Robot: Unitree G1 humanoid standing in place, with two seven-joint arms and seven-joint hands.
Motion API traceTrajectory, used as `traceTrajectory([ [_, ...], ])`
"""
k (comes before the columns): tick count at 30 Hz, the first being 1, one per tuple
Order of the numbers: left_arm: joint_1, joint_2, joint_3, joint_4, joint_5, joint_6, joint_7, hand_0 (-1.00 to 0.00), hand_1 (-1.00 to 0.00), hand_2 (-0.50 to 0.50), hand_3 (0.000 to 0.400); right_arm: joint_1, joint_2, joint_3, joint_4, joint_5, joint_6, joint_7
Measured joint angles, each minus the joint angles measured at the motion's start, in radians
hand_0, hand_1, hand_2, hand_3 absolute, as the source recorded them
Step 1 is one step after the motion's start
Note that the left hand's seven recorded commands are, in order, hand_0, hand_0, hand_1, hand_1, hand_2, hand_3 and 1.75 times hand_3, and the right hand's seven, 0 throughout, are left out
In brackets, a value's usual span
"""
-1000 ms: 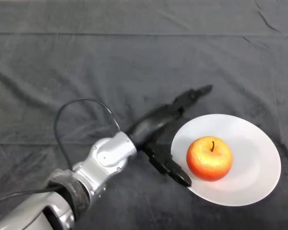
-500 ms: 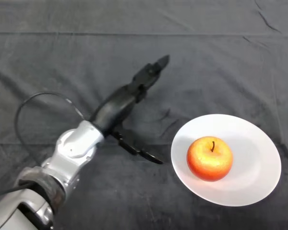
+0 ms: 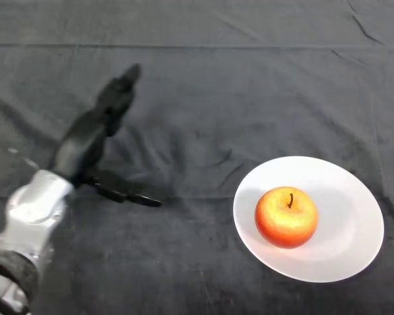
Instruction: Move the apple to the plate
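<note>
In the head view, the apple (image 3: 285,217) sat on the white plate (image 3: 354,197), a little left of the plate's middle and well inside its rim, so the task looked done. It stood upright with its dark stem pointing up and tipped slightly toward the plate's far edge; being nearly round, it had no clear long axis beyond the line from stem to base.

The left hand (image 3: 85,147) was well apart from the plate, far off to the plate's left over the dark cloth (image 3: 249,85). Its fingers (image 3: 118,92) were stretched out straight away from the robot, the thumb (image 3: 128,195) splayed out toward the plate, and it held nothing.

Judging by its look, the apple would be firm, smooth-skinned and fairly light, apt to roll if nudged. A hold around its widest part, thumb opposite the fingers, would seem safest.
</note>
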Motion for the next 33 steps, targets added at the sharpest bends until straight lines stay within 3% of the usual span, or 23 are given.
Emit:
traceTrajectory([
  [22, 0.005, 0.080, 0.219, 0.065, -0.001, 0.105, 0.130, 0.00, 0.00, 0.00, 0.000, 0.000, 0.000, 0.0001, 0.000, 0.0000, 0.000, 0.0000],
  [33, 0.040, 0.121, 0.385, 0.084, -0.085, 0.168, 0.206, 0.00, 0.00, 0.00, 0.000, 0.000, 0.000, 0.0000, 0.000, 0.0000, 0.000, 0.0000],
])
